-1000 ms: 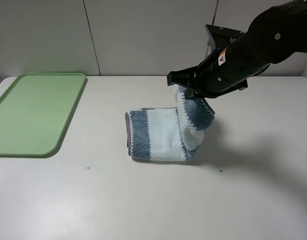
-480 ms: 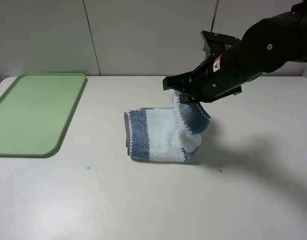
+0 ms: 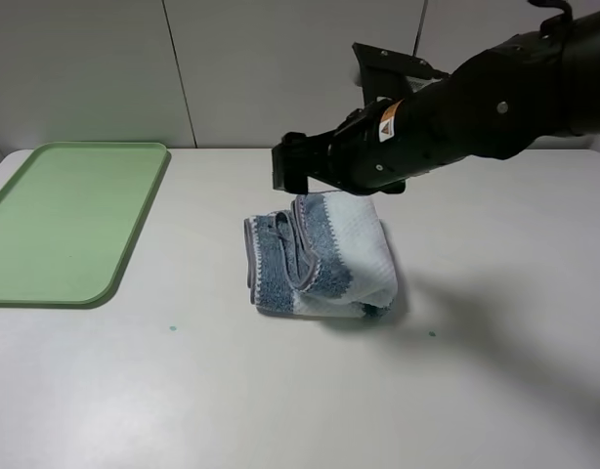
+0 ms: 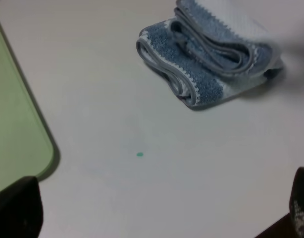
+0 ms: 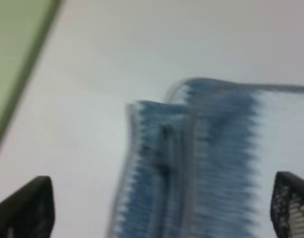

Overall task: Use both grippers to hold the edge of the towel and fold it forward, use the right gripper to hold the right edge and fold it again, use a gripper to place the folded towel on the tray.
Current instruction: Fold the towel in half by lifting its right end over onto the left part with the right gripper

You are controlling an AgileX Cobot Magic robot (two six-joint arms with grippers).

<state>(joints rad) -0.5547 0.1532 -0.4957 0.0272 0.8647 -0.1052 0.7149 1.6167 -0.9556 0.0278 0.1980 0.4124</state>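
The blue-and-white striped towel [image 3: 324, 256] lies folded in a thick bundle on the white table. It also shows in the left wrist view [image 4: 211, 59] and, blurred, in the right wrist view [image 5: 201, 148]. My right gripper [image 3: 292, 178] hovers just above the towel's left part; in the right wrist view [image 5: 157, 210] its fingers stand wide apart and hold nothing. My left gripper [image 4: 157, 210] is open and empty, well away from the towel, and does not show in the exterior high view. The green tray [image 3: 65, 220] lies empty at the far left.
The tray's edge also shows in the left wrist view [image 4: 18, 129] and in the right wrist view [image 5: 21, 44]. Bare table lies between tray and towel. A small green mark [image 3: 171, 327] is on the table in front. The right arm [image 3: 476, 107] reaches across from the right.
My right gripper moved left, carrying the towel's raised right edge over onto the left part. It has let go; the towel now lies folded over.
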